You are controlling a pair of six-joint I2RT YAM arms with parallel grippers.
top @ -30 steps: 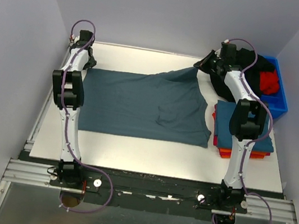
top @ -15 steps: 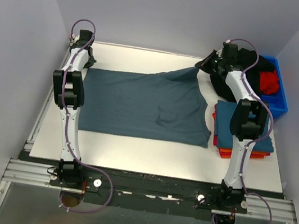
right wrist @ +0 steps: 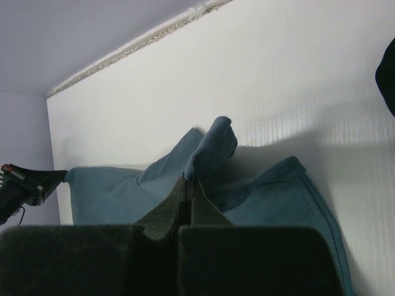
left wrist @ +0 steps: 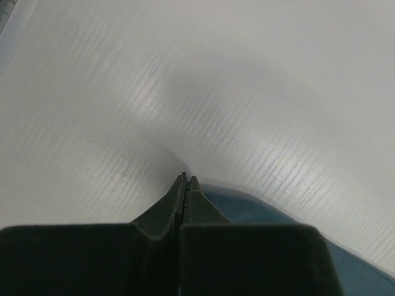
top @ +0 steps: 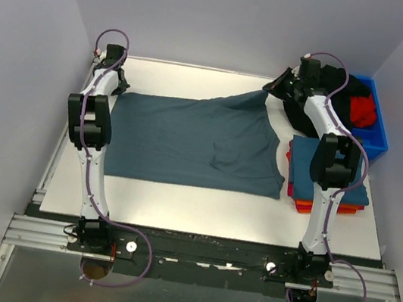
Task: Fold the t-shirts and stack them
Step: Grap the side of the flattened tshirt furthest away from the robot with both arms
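Position of the work item: the teal-blue shirt point(top: 194, 146) lies spread out across the middle of the white table point(top: 201, 201), most of it flat, with a few wrinkles near its right side. Its far right corner is raised off the surface and drawn up toward the right gripper point(top: 273, 88).

Right gripper: clenched on the teal-blue shirt. On the right wrist camera I see the two fingers pressed together with a fold of the cloth coming up between their tips and a rolled end of fabric standing just beyond them.

Left gripper point(left wrist: 185, 182): clenched, fingers pressed flat against each other, tips down at the table at the far left corner of the teal-blue shirt. The rounded edge of the cloth sits right against the tips on their right side. From the left wrist camera I cannot confirm whether any cloth is caught between the fingers; the edge may only be touching them.

Other items: a stack of folded shirts point(top: 327, 182) rests on the table just to the right of the spread shirt, a blue one on top with red and orange edges showing beneath. Beyond it, at the far right corner, a blue bin point(top: 376, 136) holds a black shirt point(top: 353, 87) and a red shirt point(top: 362, 109).
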